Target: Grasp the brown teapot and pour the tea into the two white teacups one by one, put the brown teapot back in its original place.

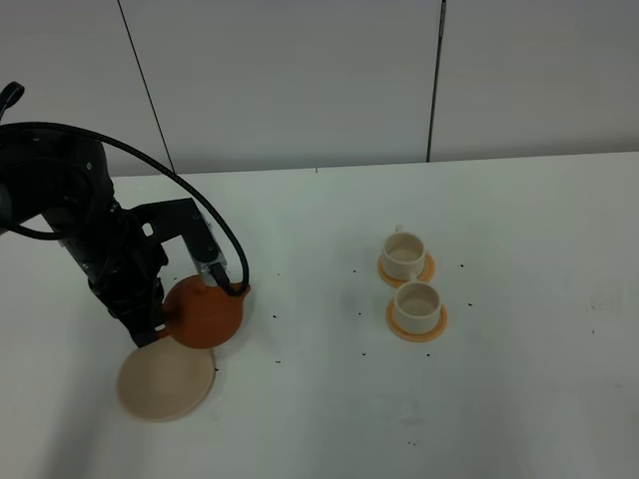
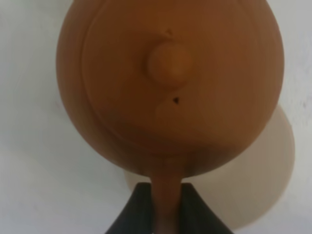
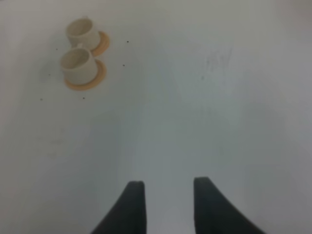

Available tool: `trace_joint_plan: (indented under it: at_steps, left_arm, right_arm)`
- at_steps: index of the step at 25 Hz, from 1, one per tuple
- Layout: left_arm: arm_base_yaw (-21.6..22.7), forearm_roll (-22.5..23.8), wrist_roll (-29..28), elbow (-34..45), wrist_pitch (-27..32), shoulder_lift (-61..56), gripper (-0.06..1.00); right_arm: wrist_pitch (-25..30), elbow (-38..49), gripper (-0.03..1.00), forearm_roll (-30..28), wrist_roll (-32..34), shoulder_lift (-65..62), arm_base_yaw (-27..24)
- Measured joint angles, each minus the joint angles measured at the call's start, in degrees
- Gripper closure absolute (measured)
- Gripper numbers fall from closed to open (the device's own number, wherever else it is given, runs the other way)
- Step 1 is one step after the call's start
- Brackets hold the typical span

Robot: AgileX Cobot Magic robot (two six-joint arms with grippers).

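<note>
My left gripper point(image 1: 160, 324) is shut on the loop handle of the brown teapot point(image 1: 205, 311). The pot hangs upright over the far edge of the pale beige coaster point(image 1: 165, 384), its original place. In the left wrist view the lid and knob of the teapot point(image 2: 170, 78) fill the picture. Its handle runs down between my left gripper's point(image 2: 165, 207) fingers, and the coaster point(image 2: 263, 180) shows off to one side below. The two white teacups point(image 1: 403, 254) point(image 1: 416, 304) stand on orange saucers at centre right. My right gripper point(image 3: 168, 187) is open over bare table, far from the cups point(image 3: 80, 31) point(image 3: 77, 63). No tea is visible.
A black cable point(image 1: 215, 225) from the left arm loops past the teapot's spout side. Small dark specks dot the white table point(image 1: 319, 399) between teapot and cups. A pale wall point(image 1: 300, 80) rises behind the table's far edge. The right arm is outside the exterior view.
</note>
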Motion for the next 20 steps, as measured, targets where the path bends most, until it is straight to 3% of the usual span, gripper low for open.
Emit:
trace_joint_plan:
  at_steps: [20]
  left_arm:
    - [0.0, -2.85, -2.23, 0.0, -6.25, 0.0, 0.78]
  right_arm:
    - [0.0, 0.0, 0.73, 0.0, 0.0, 0.0, 0.0]
